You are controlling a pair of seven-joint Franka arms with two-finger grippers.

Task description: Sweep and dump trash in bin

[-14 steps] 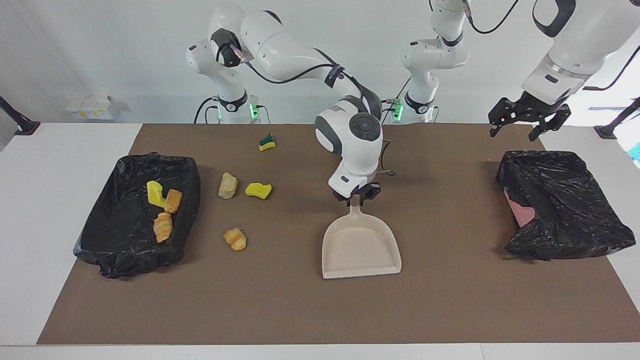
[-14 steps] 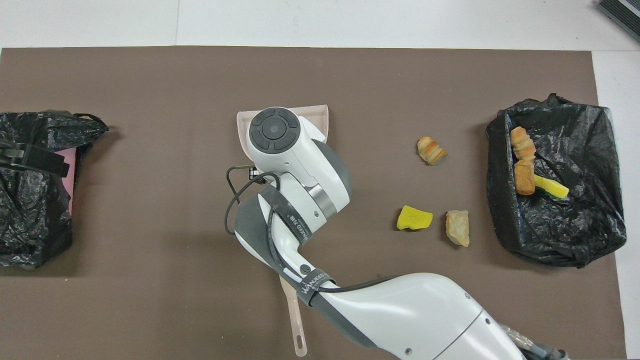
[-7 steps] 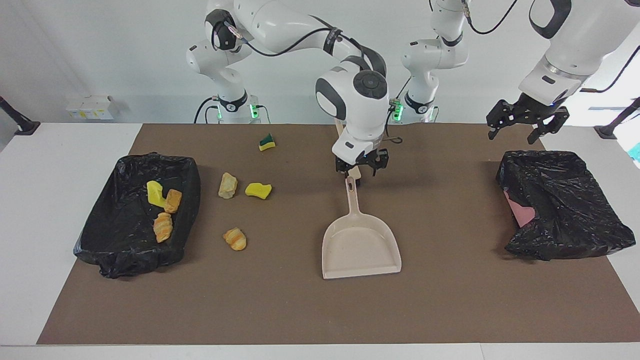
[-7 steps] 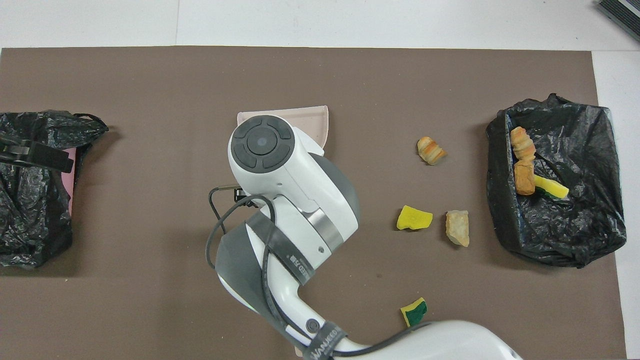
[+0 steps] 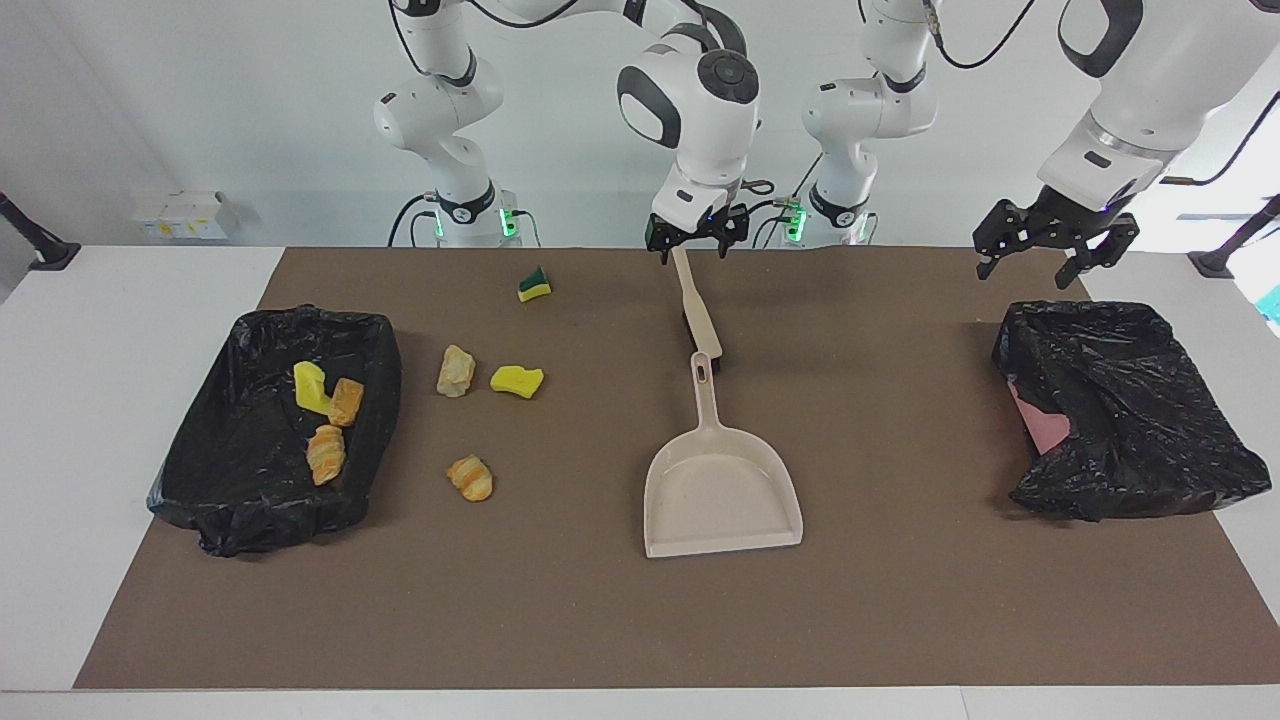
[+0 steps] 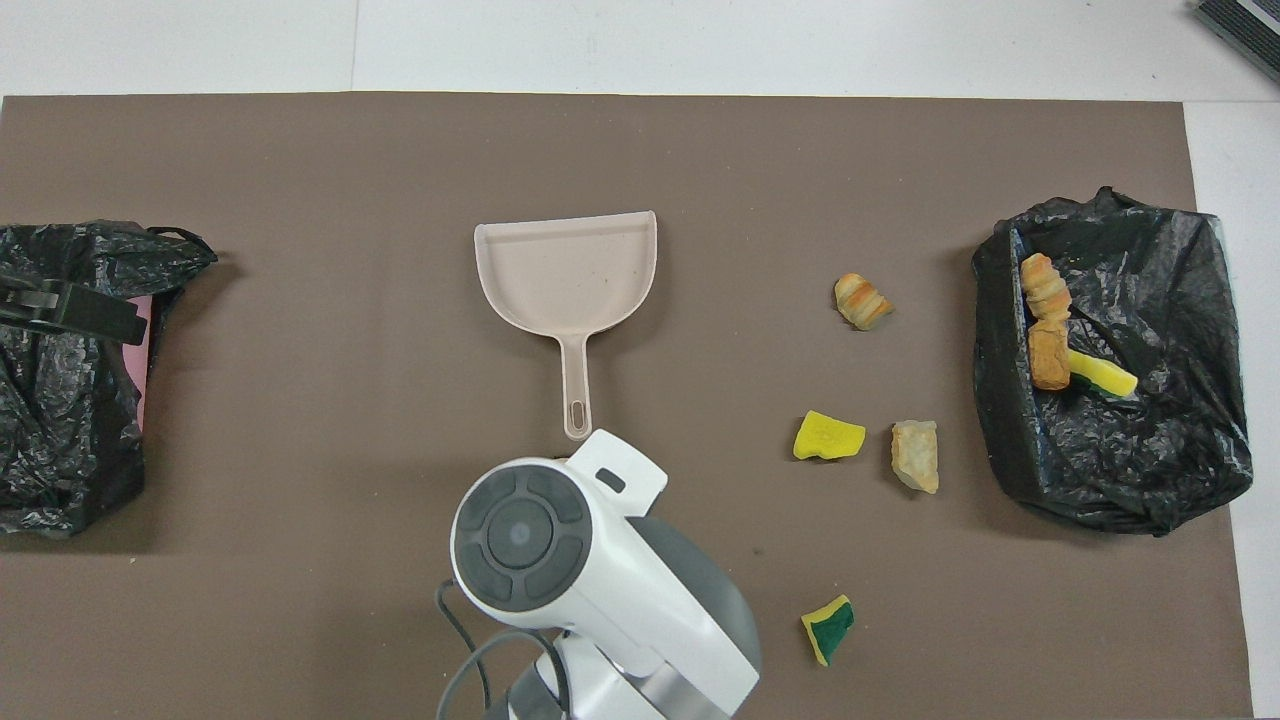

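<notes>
Trash (image 5: pixel 470 476) still loose at the dustpan's (image 5: pixel 722 497) 9 o'clock; right gripper (image 5: pixel 687 243) just released the brush, lifted away, jaws open, left gripper (image 5: pixel 1040 250) open too.

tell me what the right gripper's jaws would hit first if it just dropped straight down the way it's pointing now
Probably the brush: the right gripper hangs open, pointing down, just over the top end of its beige handle. The dustpan lies farther from the robots, out of that line. Depth is hard to judge here.
</notes>
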